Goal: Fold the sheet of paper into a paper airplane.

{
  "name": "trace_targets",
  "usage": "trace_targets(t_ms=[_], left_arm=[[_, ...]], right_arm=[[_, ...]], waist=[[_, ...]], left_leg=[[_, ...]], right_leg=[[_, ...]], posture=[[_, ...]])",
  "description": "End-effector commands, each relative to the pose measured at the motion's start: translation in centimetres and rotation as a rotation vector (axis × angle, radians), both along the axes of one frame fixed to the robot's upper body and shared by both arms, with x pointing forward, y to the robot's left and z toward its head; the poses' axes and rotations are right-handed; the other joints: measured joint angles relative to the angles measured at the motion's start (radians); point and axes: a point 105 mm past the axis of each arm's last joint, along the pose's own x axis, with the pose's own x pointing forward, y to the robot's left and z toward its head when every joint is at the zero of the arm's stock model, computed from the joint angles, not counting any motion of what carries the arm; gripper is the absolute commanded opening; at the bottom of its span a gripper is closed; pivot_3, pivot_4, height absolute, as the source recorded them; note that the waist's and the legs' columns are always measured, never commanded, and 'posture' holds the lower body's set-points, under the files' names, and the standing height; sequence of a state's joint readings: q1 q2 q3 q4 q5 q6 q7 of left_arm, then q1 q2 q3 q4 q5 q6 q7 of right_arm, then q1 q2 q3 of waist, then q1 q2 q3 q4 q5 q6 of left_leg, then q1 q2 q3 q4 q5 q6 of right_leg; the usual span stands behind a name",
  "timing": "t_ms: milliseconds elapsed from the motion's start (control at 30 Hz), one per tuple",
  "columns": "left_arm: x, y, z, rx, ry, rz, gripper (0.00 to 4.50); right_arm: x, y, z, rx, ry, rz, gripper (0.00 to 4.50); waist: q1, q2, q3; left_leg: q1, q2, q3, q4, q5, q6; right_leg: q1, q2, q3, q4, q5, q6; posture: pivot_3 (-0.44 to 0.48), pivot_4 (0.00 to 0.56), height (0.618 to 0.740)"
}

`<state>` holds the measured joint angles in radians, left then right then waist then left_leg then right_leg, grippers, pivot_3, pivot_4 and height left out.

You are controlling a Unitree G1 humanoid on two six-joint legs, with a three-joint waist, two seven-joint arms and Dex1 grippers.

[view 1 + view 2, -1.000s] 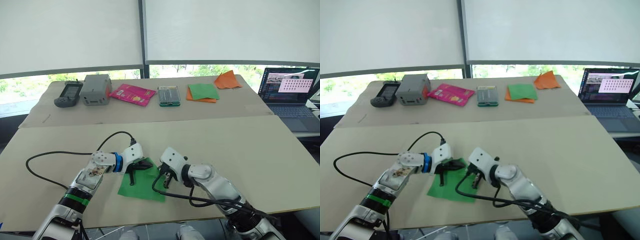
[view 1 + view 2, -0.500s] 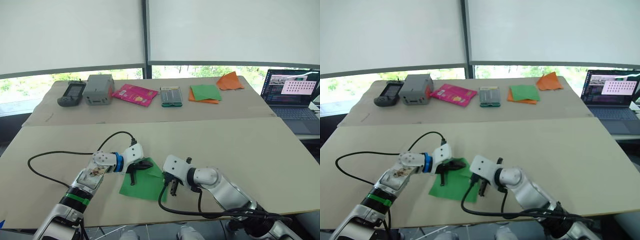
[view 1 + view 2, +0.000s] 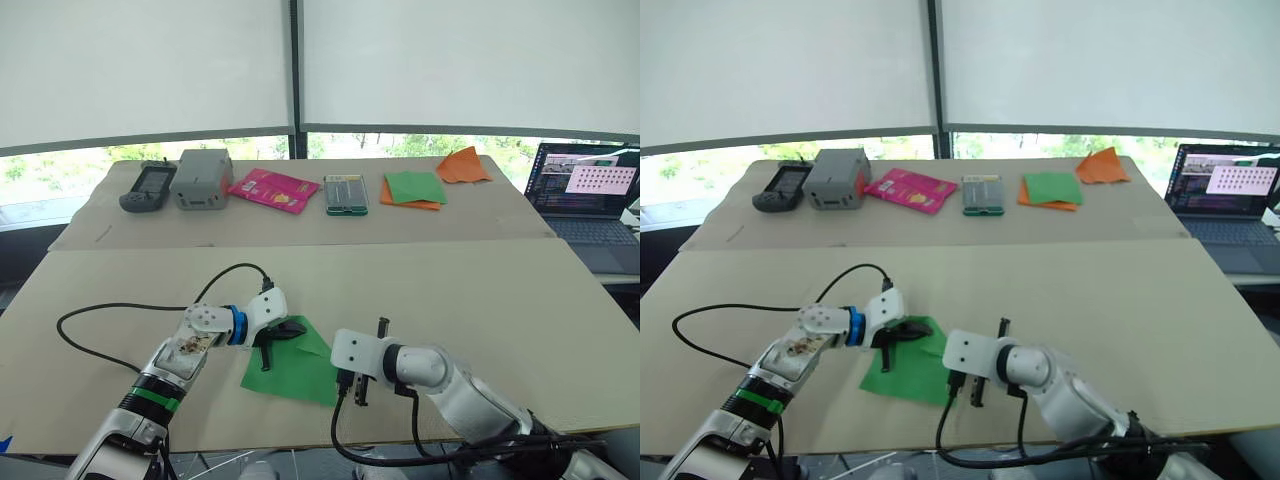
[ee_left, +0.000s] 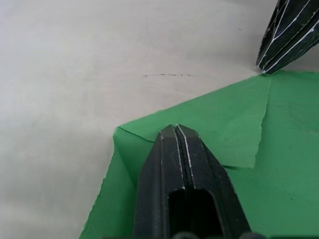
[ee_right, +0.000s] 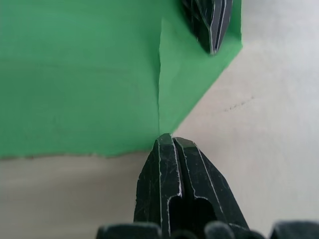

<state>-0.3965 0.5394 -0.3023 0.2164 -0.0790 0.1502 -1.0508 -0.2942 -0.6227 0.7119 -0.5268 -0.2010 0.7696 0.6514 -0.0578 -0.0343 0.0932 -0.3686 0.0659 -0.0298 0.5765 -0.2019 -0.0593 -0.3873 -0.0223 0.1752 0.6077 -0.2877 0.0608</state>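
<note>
Paper is the main thing: the sheet of paper [image 3: 293, 364], bright green, lies flat on the near table [image 3: 500, 300], close to its front edge, between the two grippers. One corner of the sheet is folded over, and a crease runs from this flap across the sheet. The left gripper [image 3: 268, 351] has its two black fingers pressed together, with nothing between them, and the tips rest on top of the folded corner [image 4: 239, 124]. The right gripper [image 3: 360, 397] also has its fingers closed together and holds nothing; in the right wrist view the tips [image 5: 167, 144] stand on the table just at the edge of the sheet, where the crease ends. On the far table [image 3: 300, 225] I can see a dark handheld device [image 3: 147, 186], a grey box [image 3: 205, 179], a pink packet [image 3: 272, 189], a small flat case [image 3: 345, 193], a green sheet stacked on an orange sheet [image 3: 415, 187], and a crumpled orange paper [image 3: 463, 164]. An open laptop [image 3: 588, 190] stands at the robot's right side.
</note>
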Motion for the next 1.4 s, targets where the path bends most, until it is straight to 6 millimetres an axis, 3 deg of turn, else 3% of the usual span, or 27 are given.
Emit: trace_targets(t_ms=[33,200,333,433,633,867,1000,1100,1300,1400], left_arm=[[-0.7,1.1,-2.7,0.080,0.079,0.032,0.00],[-0.6,1.0,-2.7,0.077,0.075,0.034,0.00],[-0.3,0.9,-2.4,0.062,0.058,0.045,0.00],[0.0,0.8,-1.7,0.034,0.038,0.056,0.00],[0.3,1.1,2.1,-0.125,0.028,0.123,0.00],[-0.7,4.3,5.3,-0.294,0.119,0.272,0.00],[-0.7,5.7,6.4,-0.394,0.170,0.342,1.12],[0.2,6.0,6.0,-0.444,0.213,0.407,2.15],[1.0,6.0,3.4,-0.436,0.307,0.472,2.15],[0.9,5.8,2.9,-0.438,0.327,0.459,2.15]], right_arm=[[-3.5,-2.3,-5.5,-0.140,0.279,-0.019,0.03],[-2.0,-2.0,-3.2,-0.074,0.212,-0.060,0.03],[0.8,-1.6,2.0,0.176,0.063,-0.122,0.03],[1.3,-0.8,5.0,0.422,0.036,-0.156,0.03],[0.8,0.4,4.7,0.540,0.035,-0.159,0.03],[1.1,0.4,5.7,0.638,-0.007,-0.184,0.03],[1.2,0.2,6.1,0.649,-0.017,-0.180,0.00],[1.2,0.5,5.9,0.645,-0.010,-0.164,0.00],[1.2,0.9,5.8,0.624,-0.019,-0.141,0.00],[1.3,1.1,6.1,0.633,-0.024,-0.137,0.00]], waist=[[0.000,0.000,0.000],[0.004,-0.002,0.000],[0.012,-0.003,0.005],[0.012,-0.002,0.012],[0.007,0.003,0.018],[-0.014,0.001,0.024],[-0.010,0.001,0.027],[-0.010,0.000,0.029],[-0.015,0.000,0.029],[-0.014,0.000,0.029]], left_leg=[[0.000,0.000,0.000,0.000,0.000,0.000],[0.000,0.000,0.000,0.000,0.000,0.000],[-0.001,0.000,0.000,0.000,0.000,0.000],[-0.001,0.000,0.000,0.000,0.000,0.000],[-0.001,0.000,0.000,0.000,0.000,0.000],[-0.002,0.000,0.000,-0.002,0.003,0.005],[-0.002,0.000,0.000,-0.002,0.003,0.004],[-0.002,0.000,0.000,-0.002,0.000,0.000],[-0.002,-0.001,-0.001,-0.002,0.001,0.001],[-0.001,-0.001,-0.001,-0.002,0.003,0.004]], right_leg=[[0.000,0.000,0.000,0.000,0.000,0.000],[0.000,0.000,0.000,0.000,0.000,0.000],[-0.001,0.000,0.000,0.000,0.000,0.000],[-0.002,0.000,0.000,0.000,0.000,0.000],[-0.002,0.000,0.000,0.001,0.000,0.000],[-0.003,0.000,0.000,0.000,0.000,0.001],[-0.003,0.000,0.000,0.000,0.000,0.001],[-0.003,0.000,0.000,-0.001,0.000,0.000],[-0.003,0.000,0.000,-0.001,0.000,0.001],[-0.003,0.000,0.000,0.000,0.001,0.001]], posture=[[0.000,0.150,0.740],[0.000,0.150,0.740],[0.000,0.150,0.740],[0.000,0.150,0.740],[0.000,0.150,0.740],[0.000,0.150,0.740],[0.000,0.150,0.740],[0.000,0.150,0.740],[0.000,0.150,0.740],[0.000,0.150,0.740]])
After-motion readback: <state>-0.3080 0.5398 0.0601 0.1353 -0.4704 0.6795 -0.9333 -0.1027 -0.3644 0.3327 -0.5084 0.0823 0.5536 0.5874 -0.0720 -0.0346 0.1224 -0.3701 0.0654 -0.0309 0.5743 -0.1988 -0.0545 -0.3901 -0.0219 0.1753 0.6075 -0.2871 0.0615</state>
